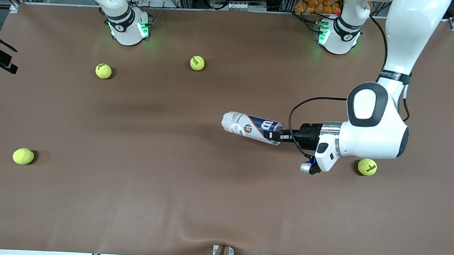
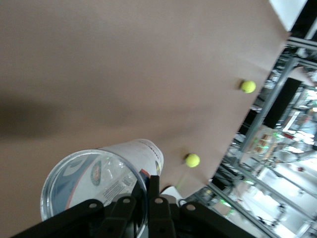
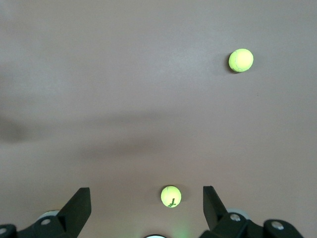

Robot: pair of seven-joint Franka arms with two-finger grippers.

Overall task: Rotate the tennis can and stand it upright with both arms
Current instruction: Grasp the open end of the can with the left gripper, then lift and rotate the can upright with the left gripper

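The tennis can is held on its side above the table's middle, its navy band and open mouth toward the left arm's end. My left gripper is shut on the can's rim, one finger inside the mouth and one outside. In the left wrist view the clear mouth of the tennis can faces the camera, and the left gripper pinches its metallic rim. My right gripper is open and holds nothing, high over bare table near the right arm's base. It shows at the left edge of the front view.
Several loose tennis balls lie about: one beside the left arm's wrist, one and another near the right arm's base, one toward the right arm's end. The brown mat covers the table.
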